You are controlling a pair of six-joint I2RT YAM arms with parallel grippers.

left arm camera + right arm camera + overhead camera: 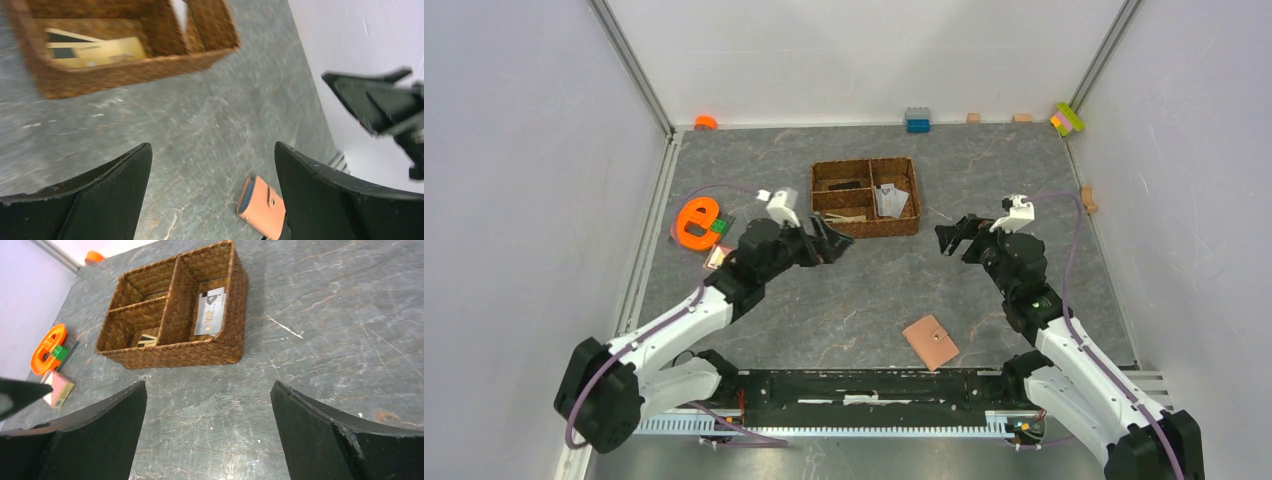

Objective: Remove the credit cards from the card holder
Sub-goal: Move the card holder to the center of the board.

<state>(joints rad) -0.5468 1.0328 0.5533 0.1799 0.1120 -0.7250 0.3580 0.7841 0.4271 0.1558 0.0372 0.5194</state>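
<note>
The salmon-pink card holder (930, 342) lies flat on the grey table near the front, between the two arm bases. In the left wrist view (262, 206) it is folded with its snap tab on top, and a dark blue edge shows at its open end. My left gripper (832, 240) (212, 150) is open and empty, hovering just in front of the brown basket (865, 162). My right gripper (952, 238) (207, 390) is open and empty, to the right of the basket. A gold-tan card (95, 52) and a grey card (210, 314) lie in basket compartments.
The woven basket (175, 355) stands at the table's middle back. An orange e-shaped piece (696, 222) and a small pink item (57, 388) lie at the left. Small coloured blocks (917, 120) line the back wall. A wooden piece (1088, 197) sits at the right edge.
</note>
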